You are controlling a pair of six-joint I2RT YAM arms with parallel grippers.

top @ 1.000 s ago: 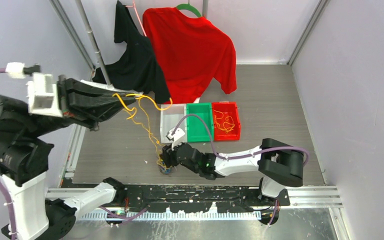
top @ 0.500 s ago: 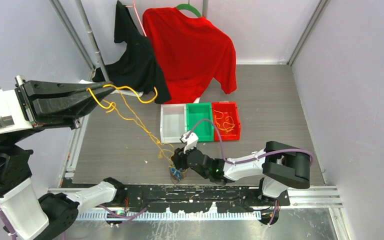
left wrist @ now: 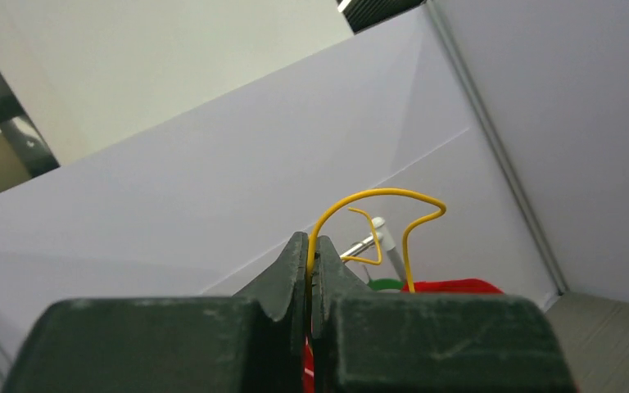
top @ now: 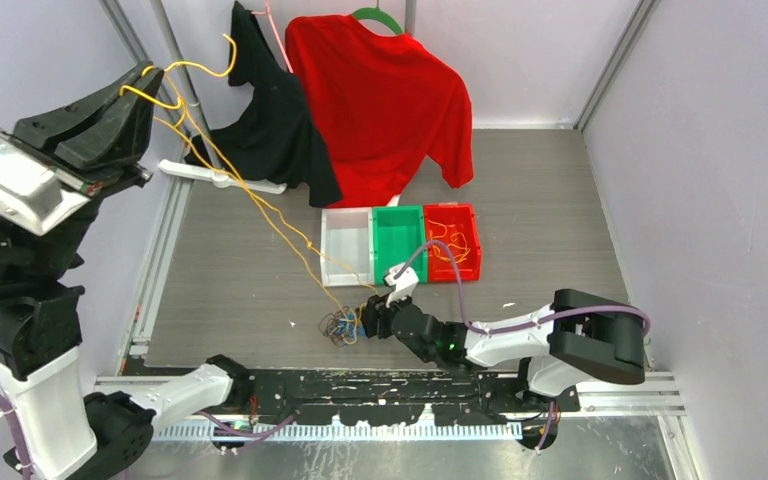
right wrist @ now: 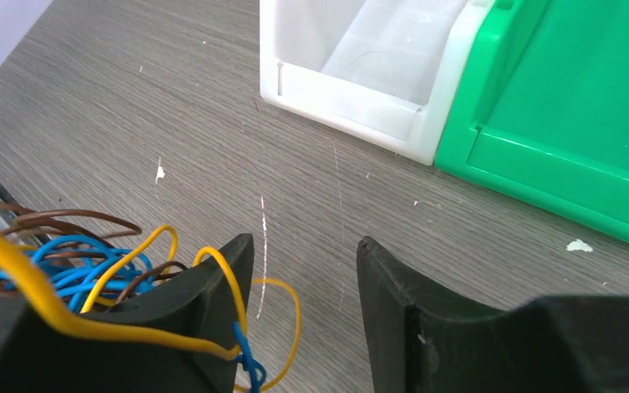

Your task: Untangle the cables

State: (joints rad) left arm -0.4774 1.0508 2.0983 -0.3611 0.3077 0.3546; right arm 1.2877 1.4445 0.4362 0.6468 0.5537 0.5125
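Three bins, two shirts, one cable tangle

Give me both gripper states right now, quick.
Left gripper: shut on the yellow cable.
Right gripper: open, a loop of yellow cable between its fingers; the cable tangle sits beside one finger.

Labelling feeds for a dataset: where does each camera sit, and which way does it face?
Top external: above and behind, looking down at the table; left gripper, right gripper show.
Left wrist: held high, facing a wall; left gripper shut on yellow cable.
Right wrist: low over the table, facing white bin and green bin; right gripper open.
Shared: top and right wrist both show those bins.
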